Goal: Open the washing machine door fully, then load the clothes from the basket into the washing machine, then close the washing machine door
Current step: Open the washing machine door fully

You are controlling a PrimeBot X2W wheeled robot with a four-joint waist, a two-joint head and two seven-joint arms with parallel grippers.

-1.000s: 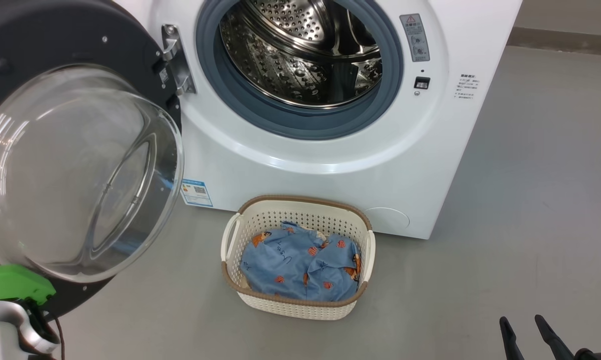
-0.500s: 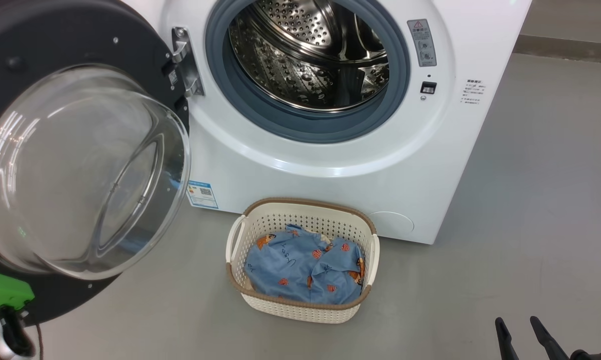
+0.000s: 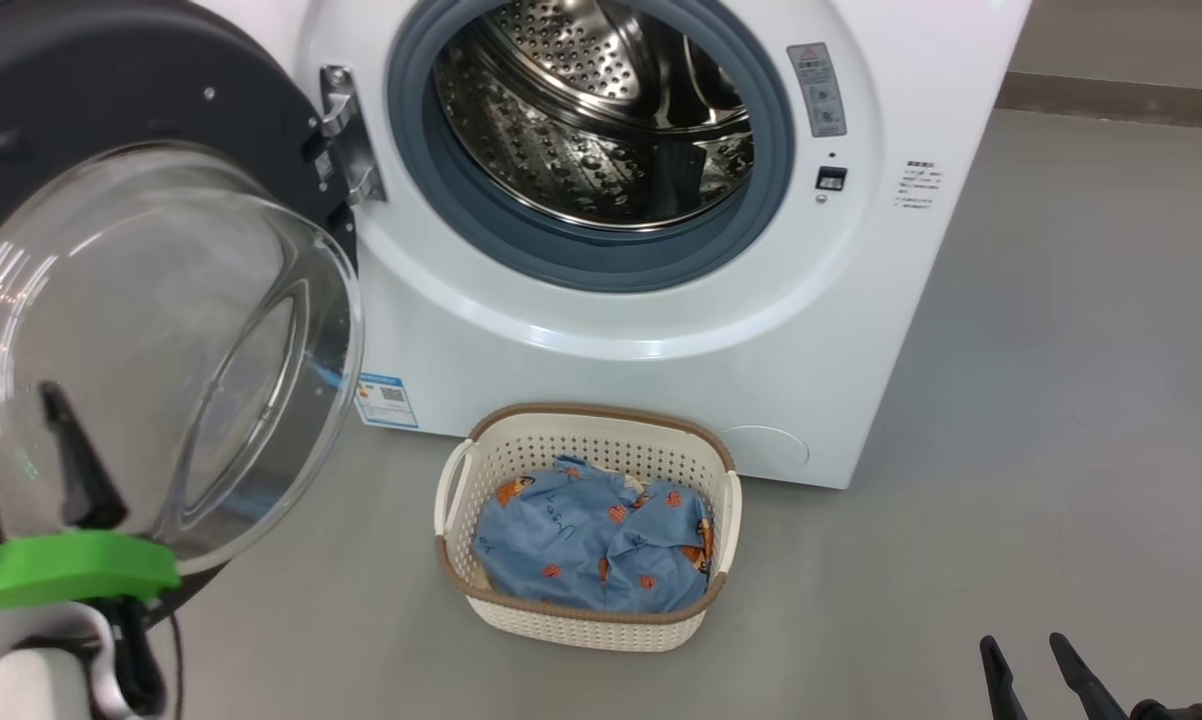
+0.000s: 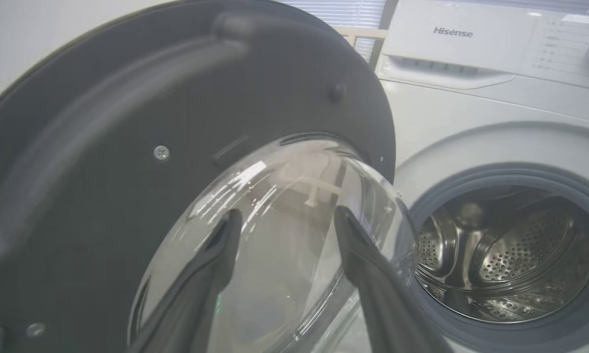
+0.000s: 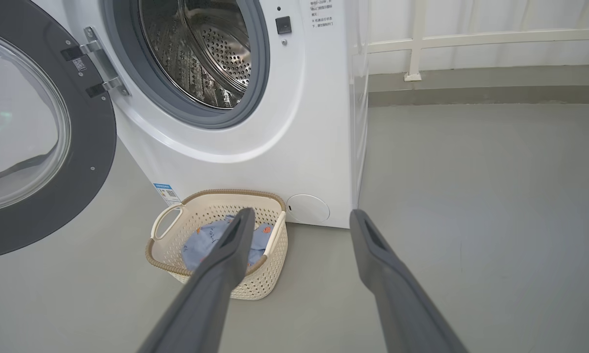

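The washing machine door (image 3: 151, 340) stood swung out on my left on its hinge (image 3: 346, 130), glass bowl facing me. I judged it wide enough, since the drum (image 3: 591, 130) mouth was unobstructed. The clothes (image 3: 591, 550) lay bunched in the basket (image 3: 586, 625), which sat on the floor (image 3: 1061, 400) just in front of the washing machine (image 3: 661, 380).

My left gripper (image 4: 287, 213) hovered before the glass bowl, fingers spread with nothing between them; whether it touched the glass I could not tell. My right gripper (image 5: 302, 214) hung low on the right, wide and empty, well apart from the basket.

To load well, I reckoned I should draw the left arm clear of the door, come down into the basket from above, pinch a thick fold of blue fabric, and lift it clear of the rim before swinging to the drum.
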